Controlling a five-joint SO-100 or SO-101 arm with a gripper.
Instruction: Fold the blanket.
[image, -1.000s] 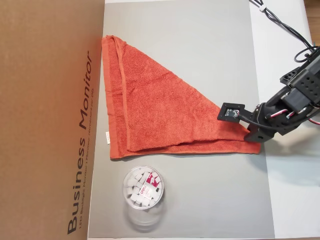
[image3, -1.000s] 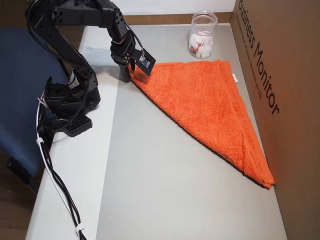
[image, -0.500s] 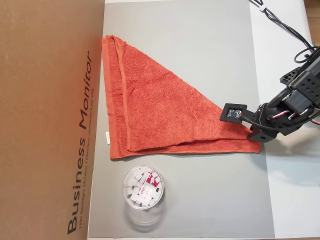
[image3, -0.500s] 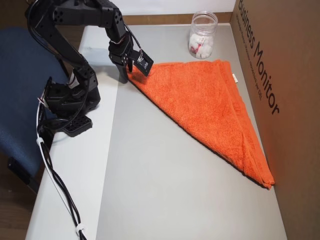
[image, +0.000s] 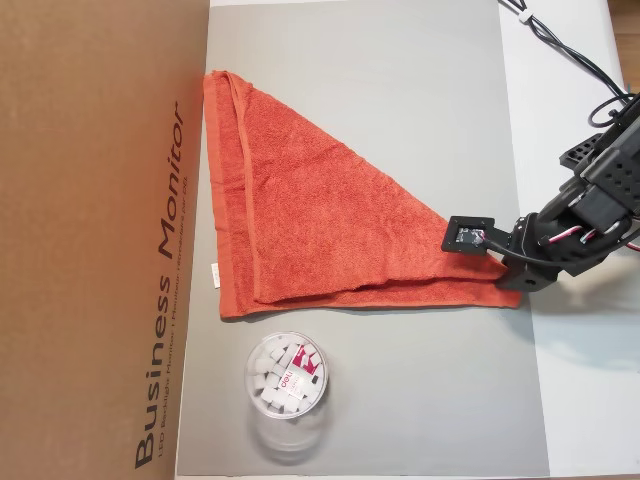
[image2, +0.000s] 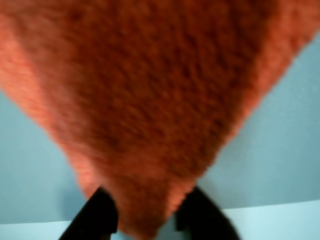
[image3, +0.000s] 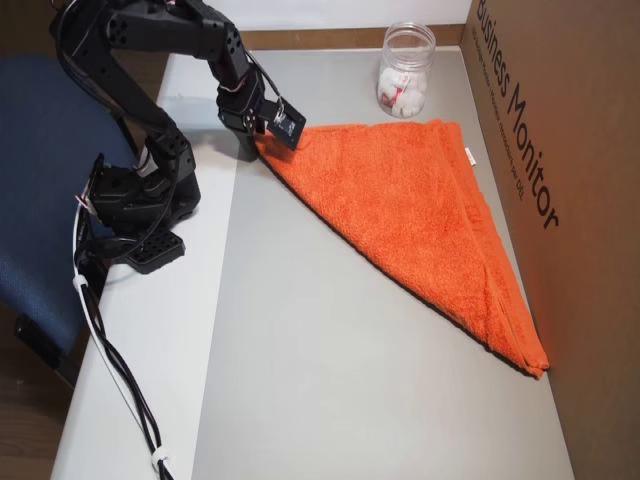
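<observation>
**At the pointed corner of the folded towel**

I am setting my black two-finger gripper (image2: 145, 220) down over the tip of the orange-red terry-cloth blanket (image: 320, 215), one finger on each side of the point. The fingers are standing narrowly apart with cloth between them; I cannot tell whether they are pinching it yet, since the wrist view is blurred. The blanket is lying as a triangle on the grey mat (image: 400, 90), its long hemmed side running along the brown cardboard box (image: 95, 240) and its tip reaching the mat's edge under my wrist. A clear round plastic tub (image3: 405, 70) of white pieces is standing just beside one hemmed edge.

My worry is catching only the top layer: the lower layer would stay behind and the fold would open. Dragging the cloth could also knock the tub.
</observation>
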